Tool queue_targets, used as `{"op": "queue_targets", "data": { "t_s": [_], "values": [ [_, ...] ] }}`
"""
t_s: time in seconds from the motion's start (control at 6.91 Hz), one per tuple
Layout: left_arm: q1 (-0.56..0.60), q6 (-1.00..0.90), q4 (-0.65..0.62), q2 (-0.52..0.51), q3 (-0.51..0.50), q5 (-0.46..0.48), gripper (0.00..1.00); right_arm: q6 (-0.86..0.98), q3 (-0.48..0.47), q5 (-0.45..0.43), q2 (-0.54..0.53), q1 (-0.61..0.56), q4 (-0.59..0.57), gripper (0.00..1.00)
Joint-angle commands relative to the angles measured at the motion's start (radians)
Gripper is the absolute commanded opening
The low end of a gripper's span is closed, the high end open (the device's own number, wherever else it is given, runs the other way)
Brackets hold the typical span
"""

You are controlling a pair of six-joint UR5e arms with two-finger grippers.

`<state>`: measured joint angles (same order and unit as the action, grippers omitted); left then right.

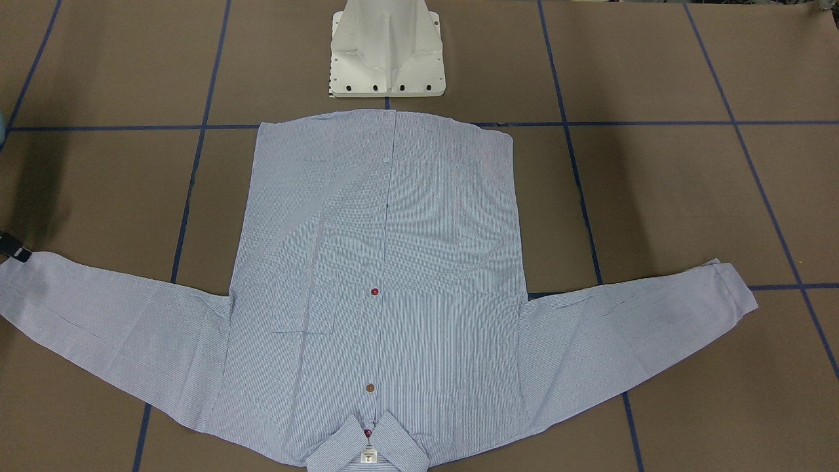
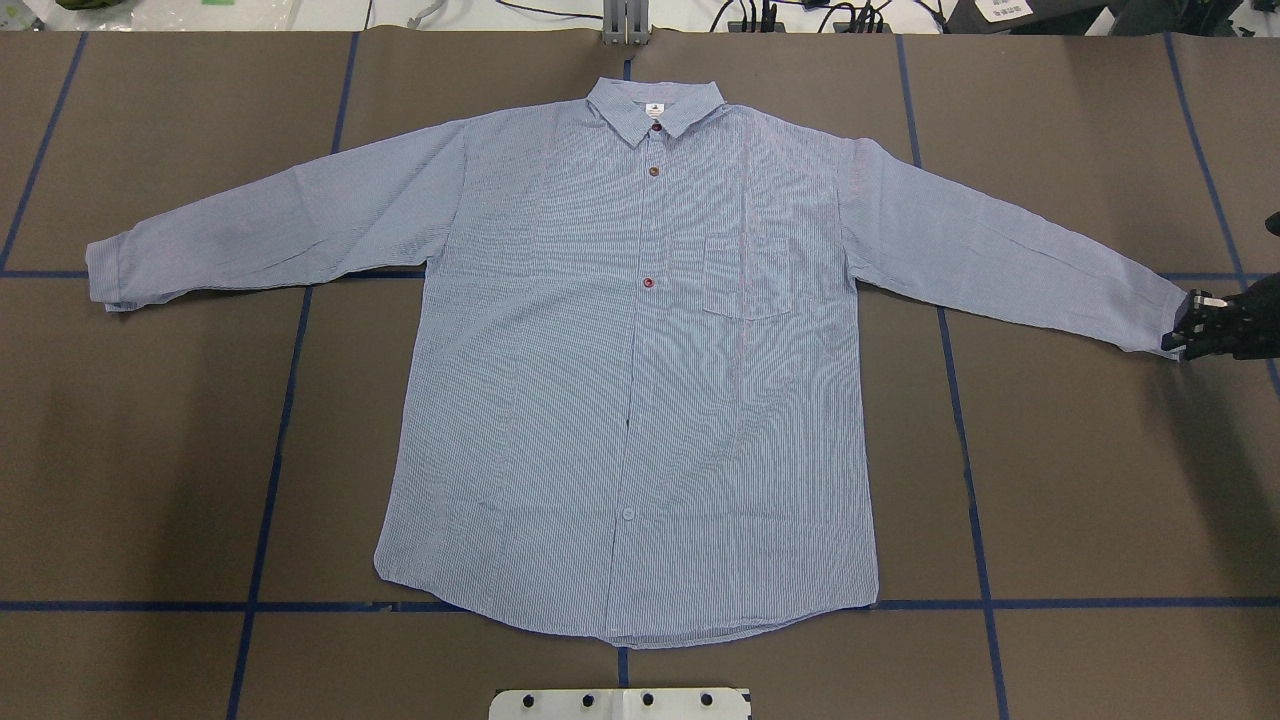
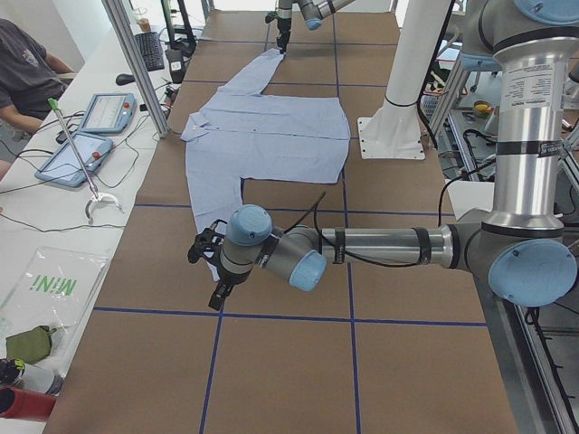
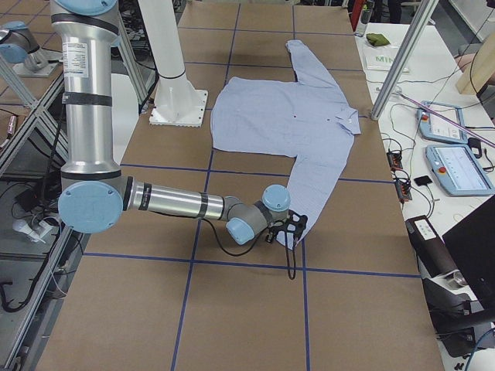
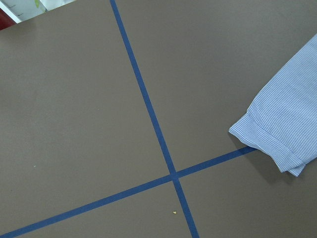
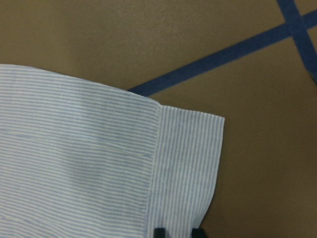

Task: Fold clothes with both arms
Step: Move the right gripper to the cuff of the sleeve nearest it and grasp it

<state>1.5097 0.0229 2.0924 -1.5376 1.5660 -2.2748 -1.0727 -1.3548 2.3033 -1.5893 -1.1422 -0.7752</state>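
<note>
Overhead exterior view: a light blue-and-white striped shirt (image 2: 620, 400) lies flat, front up, on the brown counter (image 2: 1100, 500), which is crossed by blue tape lines (image 2: 280, 400). Its collar (image 2: 610, 100) points away from the robot and its hem lies nearest the white pedestal (image 2: 620, 705). Both sleeves stretch outward, so the shirt's longest line runs sleeve to sleeve across the counter. The right claw (image 2: 1195, 325) touches the right-side cuff (image 2: 1160, 318) at the view's edge. The print on the small white collar label (image 2: 652, 108) is too small to read.

Exterior front-facing view: the collar sits at the bottom edge.

Exterior left view: the left arm (image 3: 380, 246) reaches out level, with the left claw (image 3: 208, 269) well above the counter. Its jaws stand wide open. A clear bag (image 3: 50, 289) on the side table reads "MINI" in green.

Exterior right view: the right arm (image 4: 178, 202) is low and likewise outstretched.

Left wrist-mounted view: the cuff lies near a tape crossing.

Right wrist-mounted view: two black fingertips (image 6: 159, 232) stand a narrow gap apart at the cuff's corner. I cannot tell whether they pinch the cloth.
</note>
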Motion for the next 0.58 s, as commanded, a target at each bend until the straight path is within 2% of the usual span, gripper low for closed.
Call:
{"op": "queue_targets", "data": {
  "t_s": [0.0, 0.14, 0.43],
  "values": [
    [0.0, 0.005, 0.0, -0.003, 0.0, 0.0, 0.99, -0.001, -0.007, -0.001, -0.011, -0.002, 0.004, 0.0],
    [0.0, 0.006, 0.0, -0.003, 0.0, 0.0, 0.99, -0.001, -0.015, 0.002, -0.011, -0.002, 0.004, 0.0],
    [0.0, 0.006, 0.0, -0.004, 0.0, 0.0, 0.99, -0.003, -0.104, 0.011, -0.003, -0.028, -0.009, 0.0]
  ]
}}
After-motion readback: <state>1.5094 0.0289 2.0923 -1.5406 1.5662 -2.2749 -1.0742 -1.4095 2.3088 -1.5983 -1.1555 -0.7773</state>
